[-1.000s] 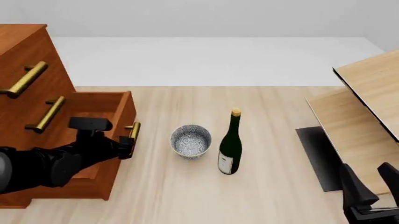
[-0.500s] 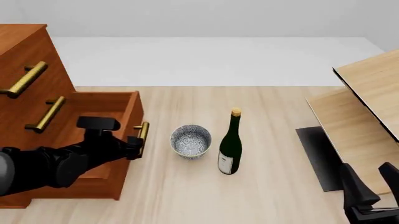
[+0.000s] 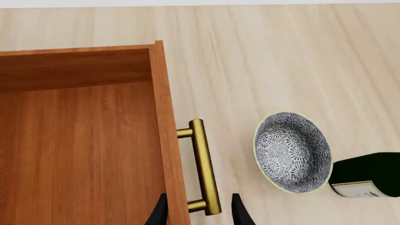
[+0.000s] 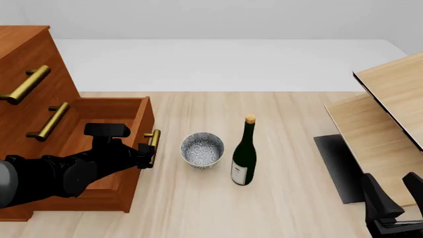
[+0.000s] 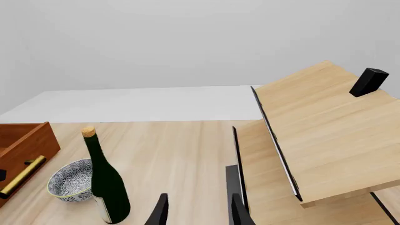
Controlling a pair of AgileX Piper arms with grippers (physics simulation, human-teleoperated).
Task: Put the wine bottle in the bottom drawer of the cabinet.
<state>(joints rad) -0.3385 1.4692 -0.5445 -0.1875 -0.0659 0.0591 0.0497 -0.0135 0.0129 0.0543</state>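
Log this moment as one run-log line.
left gripper: shut on bottom drawer handle, drawer open | right gripper: open, idle | wine bottle: upright on table

The pale wood table point(image 4: 290, 198) carries the cabinet point(image 4: 26, 74) at far left, the bowl point(image 4: 202, 149) and wine bottle point(image 4: 244, 153) mid-frame, light-wood panels point(image 4: 383, 124) at right.

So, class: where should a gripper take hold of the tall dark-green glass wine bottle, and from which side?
Probably around the straight lower body of the dark-green wine bottle, coming in level from the right. It stands upright, its neck tapers to a cork, and the grey patterned bowl sits close on its left, while the idle right gripper has open table that side.
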